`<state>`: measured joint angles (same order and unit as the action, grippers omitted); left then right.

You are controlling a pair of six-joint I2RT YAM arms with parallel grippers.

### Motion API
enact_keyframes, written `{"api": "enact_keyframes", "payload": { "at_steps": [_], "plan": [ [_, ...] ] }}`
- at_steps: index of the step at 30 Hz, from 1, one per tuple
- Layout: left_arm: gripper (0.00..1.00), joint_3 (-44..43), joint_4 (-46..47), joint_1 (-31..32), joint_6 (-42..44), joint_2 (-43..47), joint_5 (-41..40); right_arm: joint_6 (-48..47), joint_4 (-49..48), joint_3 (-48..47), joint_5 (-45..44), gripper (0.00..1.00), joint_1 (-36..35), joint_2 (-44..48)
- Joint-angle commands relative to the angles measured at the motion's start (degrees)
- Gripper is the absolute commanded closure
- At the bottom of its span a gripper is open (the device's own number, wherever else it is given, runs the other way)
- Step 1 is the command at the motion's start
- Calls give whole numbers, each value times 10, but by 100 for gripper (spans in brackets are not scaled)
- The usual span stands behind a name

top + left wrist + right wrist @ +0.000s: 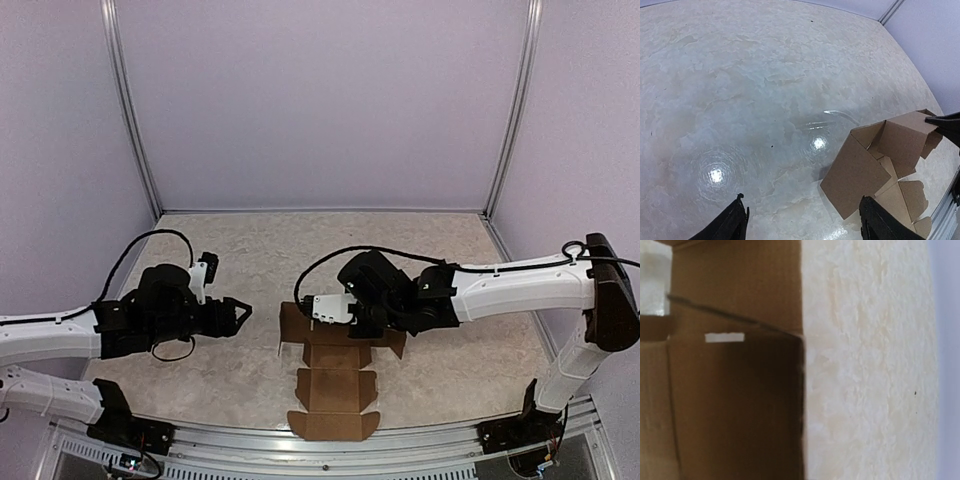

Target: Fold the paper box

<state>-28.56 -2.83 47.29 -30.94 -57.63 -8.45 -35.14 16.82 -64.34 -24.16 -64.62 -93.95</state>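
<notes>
The paper box (335, 385) is a brown cardboard cut-out lying at the table's near middle, its far panels raised. In the left wrist view the box (865, 170) stands partly folded at the right. My left gripper (240, 313) is open and empty, to the left of the box and apart from it; its fingertips (737, 220) frame bare table. My right gripper (348, 315) sits over the box's far raised panels. One black finger (945, 122) touches the top edge of a raised panel. The right wrist view shows close cardboard (735, 390) beside the table, no fingers.
The marbled table (250, 260) is walled by lilac panels at the back and sides. A metal rail (330, 445) runs along the near edge, just below the box's nearest flap. A black cable loops over the left arm.
</notes>
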Motion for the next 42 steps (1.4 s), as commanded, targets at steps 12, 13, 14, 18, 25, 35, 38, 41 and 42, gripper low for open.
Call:
{"api": "enact_keyframes", "payload": {
  "at_steps": [12, 13, 14, 18, 25, 35, 38, 41, 42],
  "plan": [
    [70, 10, 176, -56, -9, -132, 140, 24, -40, 30, 21, 100, -21, 33],
    [74, 3, 182, -58, -8, -142, 144, 24, -40, 31, 21, 100, -23, 34],
    [77, -1, 184, -59, -6, -155, 148, 24, -39, 31, 20, 100, -25, 36],
    [92, -19, 205, -61, -2, -192, 162, 21, -38, 32, 17, 100, -34, 40],
    [100, -24, 243, -59, -1, -242, 196, 11, -57, 41, -20, 100, -55, 32],
    [100, -20, 243, -32, 7, -252, 205, 15, -71, 41, -62, 100, -58, 15],
    [100, -18, 240, -21, 5, -248, 201, 19, -71, 40, -71, 100, -58, 8],
    [100, -18, 239, -7, 3, -246, 198, 23, -71, 38, -75, 100, -58, 4],
    [100, -18, 238, -4, 2, -245, 196, 25, -71, 38, -76, 100, -58, 4]
  ]
}}
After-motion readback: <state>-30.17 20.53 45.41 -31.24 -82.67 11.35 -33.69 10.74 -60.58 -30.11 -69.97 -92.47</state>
